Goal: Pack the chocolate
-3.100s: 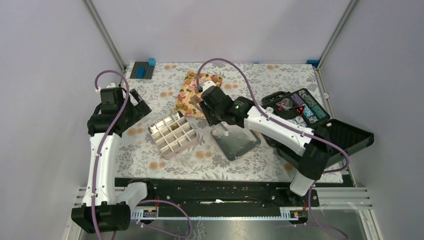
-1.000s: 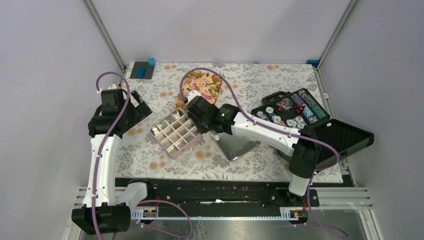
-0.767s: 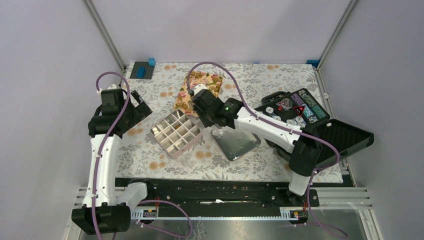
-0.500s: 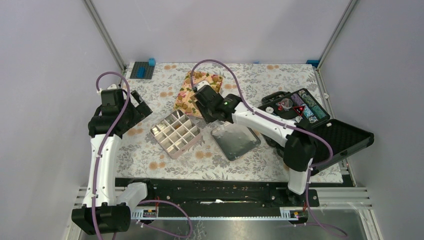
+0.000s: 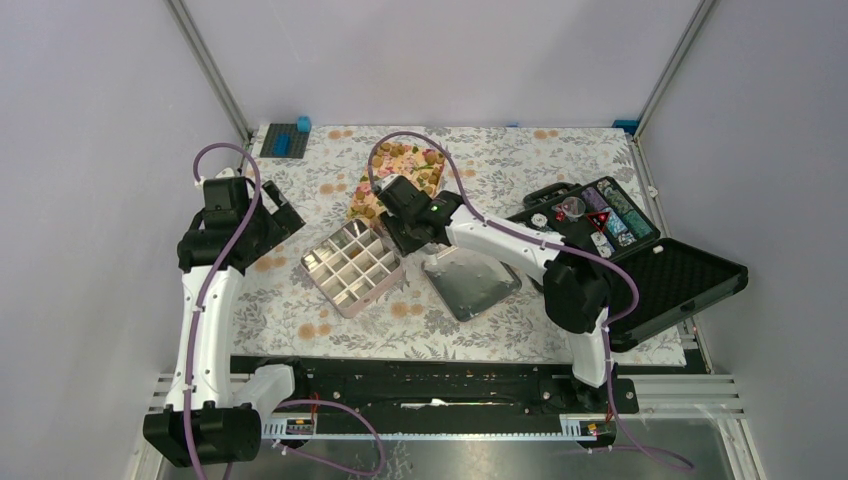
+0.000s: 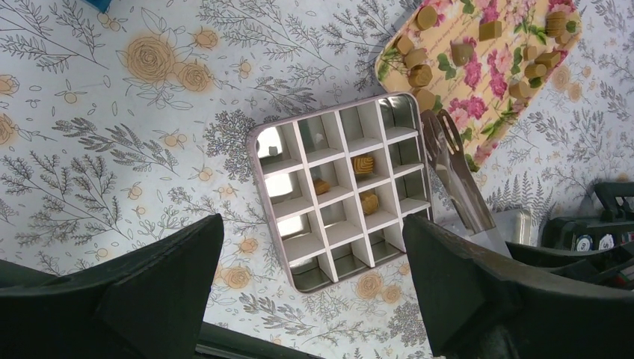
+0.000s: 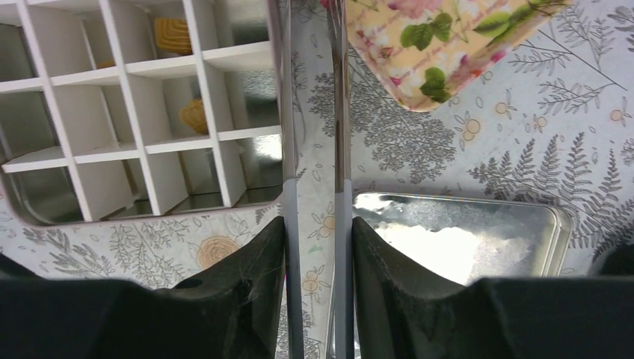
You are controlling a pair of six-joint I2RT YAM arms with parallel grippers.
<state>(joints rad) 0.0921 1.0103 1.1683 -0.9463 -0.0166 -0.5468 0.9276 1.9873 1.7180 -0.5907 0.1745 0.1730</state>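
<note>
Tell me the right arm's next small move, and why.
Probably ease the right gripper forward so the tongs straddle the nearest chocolate on the tray. The blades look empty, and the divided tin holds only three pieces.

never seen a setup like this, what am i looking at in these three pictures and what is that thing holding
These are two white robot arms bolted to a table's near edge. The wide picture looks down from above and behind them. The other two come from a camera on each wrist. The right gripper is shut on silver metal tongs, whose tips lie where a pink-rimmed divided tin meets a flowered tray. The tray bears small golden-brown chocolates, and three more already sit in the tin's cells. The left gripper hangs open and empty. Also there: a flat silver lid and an open black case of chips.
</note>
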